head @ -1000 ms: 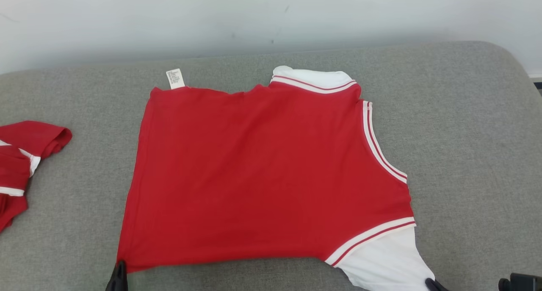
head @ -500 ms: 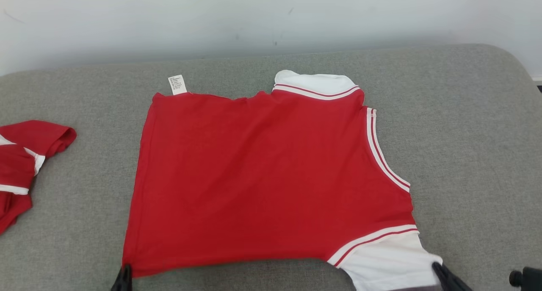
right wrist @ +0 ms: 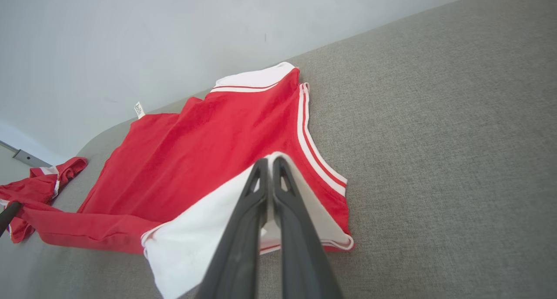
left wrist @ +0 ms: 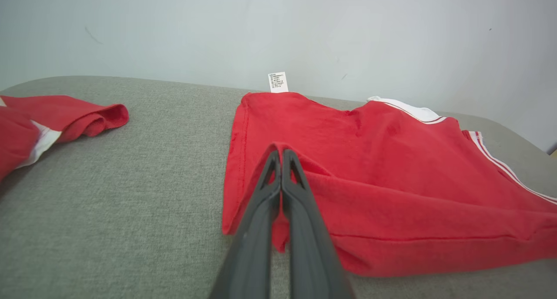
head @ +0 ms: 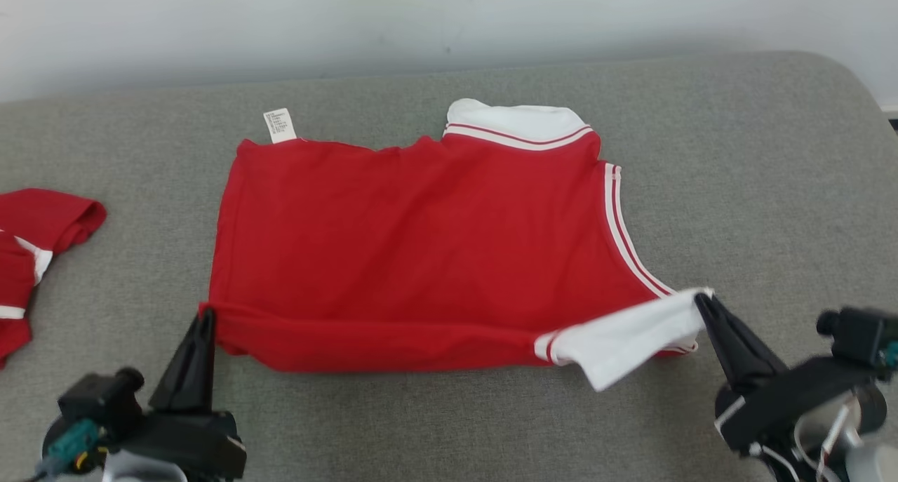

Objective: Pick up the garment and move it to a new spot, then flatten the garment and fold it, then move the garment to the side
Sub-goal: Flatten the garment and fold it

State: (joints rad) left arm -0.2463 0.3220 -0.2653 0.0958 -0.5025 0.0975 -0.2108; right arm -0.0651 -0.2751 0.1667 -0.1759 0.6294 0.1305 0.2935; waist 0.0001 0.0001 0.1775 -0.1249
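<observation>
The garment is a red shirt with white striped trim, a white collar and a white sleeve, spread on the grey cushion. Its near edge is lifted and folded back over itself. My left gripper is shut on the garment's near left corner. My right gripper is shut on the white sleeve's tip at the near right. Both hold the cloth a little above the cushion. A white label sticks out at the far left corner.
A second red and white garment lies crumpled at the cushion's left edge. A pale wall rises behind the grey cushion. The cushion's rounded right end falls away at the far right.
Both grippers have risen and moved away from me, carrying the garment's near edge and white sleeve back over the red body. The camera shifted slightly.
</observation>
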